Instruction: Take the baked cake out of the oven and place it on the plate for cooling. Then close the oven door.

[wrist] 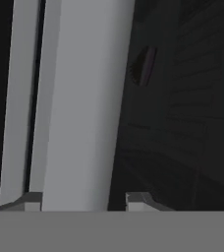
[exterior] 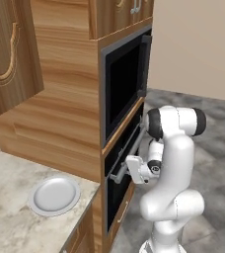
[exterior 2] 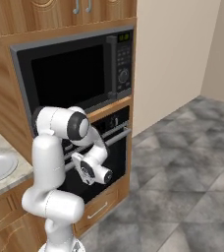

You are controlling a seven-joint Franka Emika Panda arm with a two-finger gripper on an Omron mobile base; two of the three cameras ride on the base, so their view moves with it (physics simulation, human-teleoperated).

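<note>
Hand (wrist: 77, 201) at oven door (exterior 2: 101, 160), fingers on both sides of silver bar handle (wrist: 82, 108), not yet closed on it.

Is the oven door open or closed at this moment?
Closed: the oven door stands upright, flush with the cabinet front.

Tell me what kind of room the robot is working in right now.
A home kitchen, rendered. A black oven sits built into wood cabinets under a microwave, and a stone counter beside it carries a plate.
</note>
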